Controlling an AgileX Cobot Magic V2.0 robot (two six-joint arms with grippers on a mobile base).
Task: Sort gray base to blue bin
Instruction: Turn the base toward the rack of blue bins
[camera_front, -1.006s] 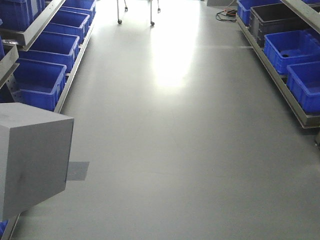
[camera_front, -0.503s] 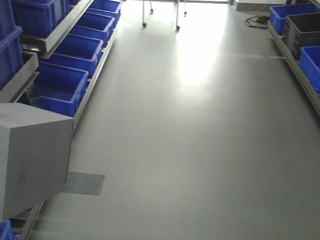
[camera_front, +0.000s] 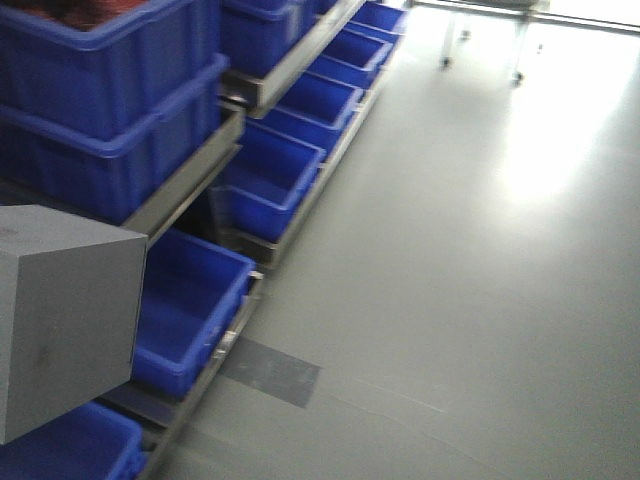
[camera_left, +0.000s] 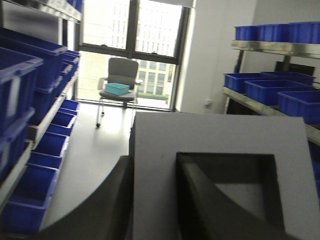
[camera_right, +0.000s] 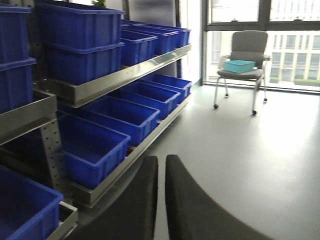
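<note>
Carry step, no drop yet. The left gripper (camera_left: 152, 165) is clamped on the gray base (camera_front: 65, 320): one finger sits inside the dark top recess, the other outside the wall. The base hangs in the air at the lower left of the front view, just beside the rack (camera_front: 185, 185) and above no bin opening. The right gripper (camera_right: 161, 160) is clenched and empty, its fingers almost touching over the floor (camera_front: 450, 300).

Next move, as a guess: bring the base over an open blue bin (camera_front: 190, 300) on the bottom shelf, lower it past the rim and let go. Which bin is the target cannot be told.

Against the earlier frames, the front view has swung toward the left rack — bins now fill the upper left, the right-hand rack is gone from view, and the gray floor patch (camera_front: 272, 372) lies further right. The base keeps its place in frame.
</note>
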